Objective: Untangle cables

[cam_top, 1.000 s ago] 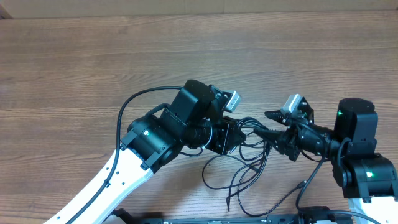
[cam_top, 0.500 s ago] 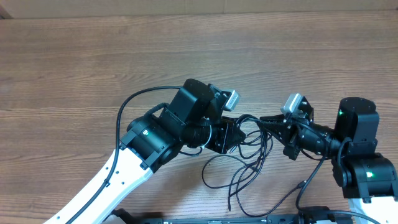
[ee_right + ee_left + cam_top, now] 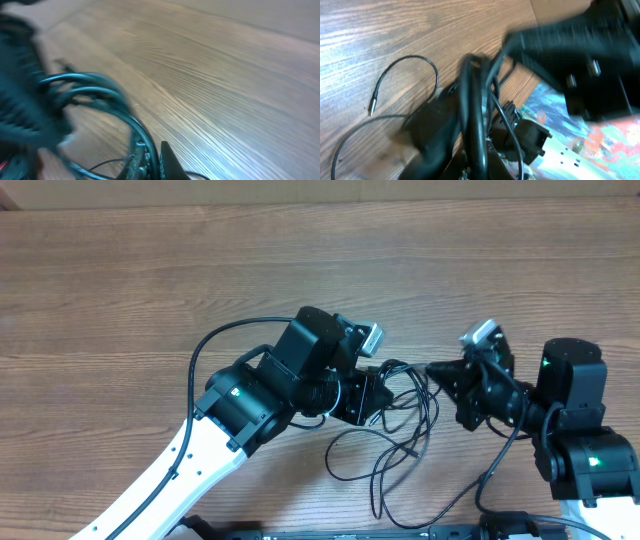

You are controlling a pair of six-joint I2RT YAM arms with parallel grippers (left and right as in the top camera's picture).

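The cables [image 3: 405, 402] are a black knotted bundle between my two grippers, with loose loops trailing toward the table's front [image 3: 378, 472]. My left gripper [image 3: 378, 388] is shut on one side of the bundle. In the left wrist view a thick strand [image 3: 472, 100] runs up out of the jaws. A free plug end [image 3: 371, 105] lies on the wood. My right gripper [image 3: 433, 370] is shut on a strand at the bundle's right side. The right wrist view is blurred; there the looped cables [image 3: 95, 85] run down between the fingers [image 3: 167, 162].
The brown wooden table [image 3: 150, 270] stretches far to the back and left. The left arm's own thick wire [image 3: 205, 348] arcs beside its white link. A black rail [image 3: 350, 533] runs along the front edge, and the right arm's base [image 3: 590, 460] stands at front right.
My right gripper went from open to shut on a strand, then drew back to the right and up, pulling a cable loop with it. The left arm stayed put.
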